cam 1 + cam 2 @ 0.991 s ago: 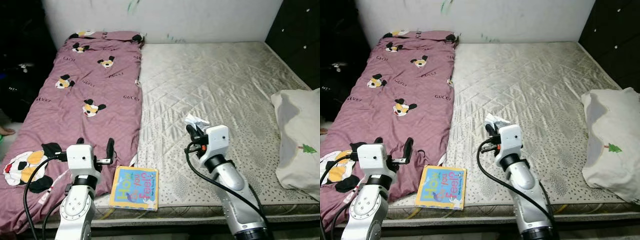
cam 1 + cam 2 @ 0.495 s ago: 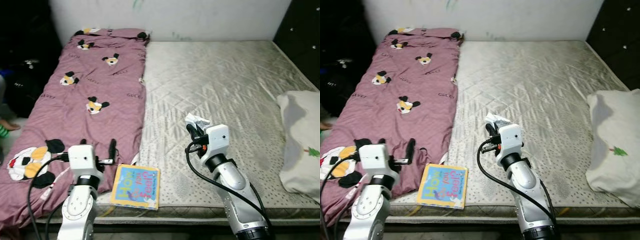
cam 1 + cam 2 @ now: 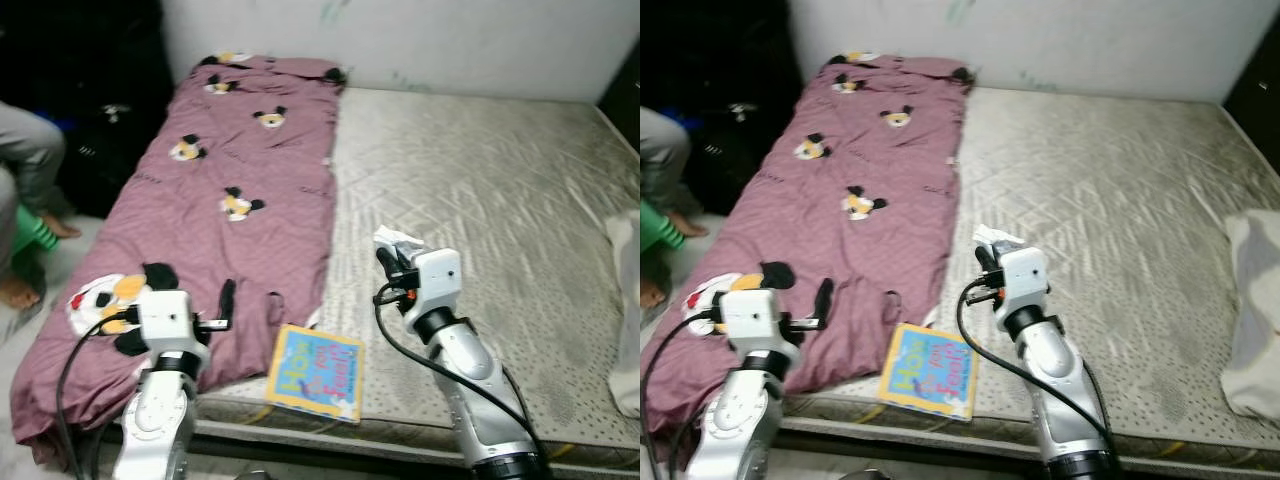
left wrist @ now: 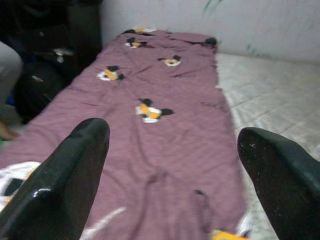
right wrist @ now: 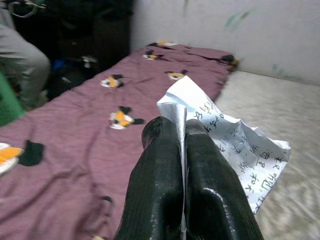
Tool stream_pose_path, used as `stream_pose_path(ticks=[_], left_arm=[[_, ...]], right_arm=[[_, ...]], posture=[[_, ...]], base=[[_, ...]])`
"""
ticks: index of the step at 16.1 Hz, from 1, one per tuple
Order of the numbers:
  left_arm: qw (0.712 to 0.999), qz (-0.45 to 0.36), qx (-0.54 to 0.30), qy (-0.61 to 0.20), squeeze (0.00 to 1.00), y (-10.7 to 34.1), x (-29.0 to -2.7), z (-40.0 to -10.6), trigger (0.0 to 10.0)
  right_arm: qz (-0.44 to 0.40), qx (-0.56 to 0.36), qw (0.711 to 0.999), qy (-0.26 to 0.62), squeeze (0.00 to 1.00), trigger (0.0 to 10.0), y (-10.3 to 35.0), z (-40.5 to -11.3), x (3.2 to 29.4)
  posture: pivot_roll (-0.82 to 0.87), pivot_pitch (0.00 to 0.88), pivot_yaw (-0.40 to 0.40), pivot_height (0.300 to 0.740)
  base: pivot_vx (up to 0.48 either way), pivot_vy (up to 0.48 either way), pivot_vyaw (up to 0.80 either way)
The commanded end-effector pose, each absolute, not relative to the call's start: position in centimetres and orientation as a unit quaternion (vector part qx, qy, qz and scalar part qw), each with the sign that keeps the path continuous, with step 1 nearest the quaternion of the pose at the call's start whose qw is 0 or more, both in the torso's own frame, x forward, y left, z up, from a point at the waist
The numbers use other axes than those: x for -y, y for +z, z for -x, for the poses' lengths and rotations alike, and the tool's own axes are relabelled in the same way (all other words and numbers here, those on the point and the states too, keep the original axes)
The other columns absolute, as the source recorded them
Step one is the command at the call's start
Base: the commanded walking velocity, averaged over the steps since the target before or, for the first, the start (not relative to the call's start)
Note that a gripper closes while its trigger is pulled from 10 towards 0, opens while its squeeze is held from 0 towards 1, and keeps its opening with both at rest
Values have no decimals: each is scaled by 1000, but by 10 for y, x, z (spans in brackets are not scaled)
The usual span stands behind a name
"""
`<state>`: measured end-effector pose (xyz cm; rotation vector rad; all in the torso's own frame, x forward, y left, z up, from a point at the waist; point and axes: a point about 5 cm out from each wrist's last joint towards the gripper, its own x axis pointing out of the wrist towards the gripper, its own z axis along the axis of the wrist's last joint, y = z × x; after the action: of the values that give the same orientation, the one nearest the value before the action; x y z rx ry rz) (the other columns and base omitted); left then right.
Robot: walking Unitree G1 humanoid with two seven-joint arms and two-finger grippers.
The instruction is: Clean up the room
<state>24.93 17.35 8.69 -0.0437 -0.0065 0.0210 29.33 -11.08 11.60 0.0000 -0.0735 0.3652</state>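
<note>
Pinched in my right gripper (image 5: 181, 131) above the bare grey mattress (image 3: 500, 190) is a crumpled white printed paper (image 5: 225, 137); my left gripper (image 4: 172, 150) hovers spread and empty. Bright children's book (image 3: 317, 371) remains, I judge.

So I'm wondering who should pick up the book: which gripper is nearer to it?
Right. The left gripper hovers over the purple blanket, farther from the book. The right gripper, clamping crumpled paper, is closer to it.
</note>
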Motion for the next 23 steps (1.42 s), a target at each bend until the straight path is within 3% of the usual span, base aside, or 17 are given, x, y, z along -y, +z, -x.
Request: stream_pose_path(ticks=[1,23], left_arm=[[1000,24,-5,7,0,84,-172,-249,10000],[1000,27,-7,7,0,84,-172,-250,10000]], right_arm=[[3,33,983,179,0,10000,113,-292,113],[10,44,981,187,0,10000,117,-295,107]], posture=[[53,90,19,740],[56,91,15,740]], base=[[0,420,0],[0,454,0]])
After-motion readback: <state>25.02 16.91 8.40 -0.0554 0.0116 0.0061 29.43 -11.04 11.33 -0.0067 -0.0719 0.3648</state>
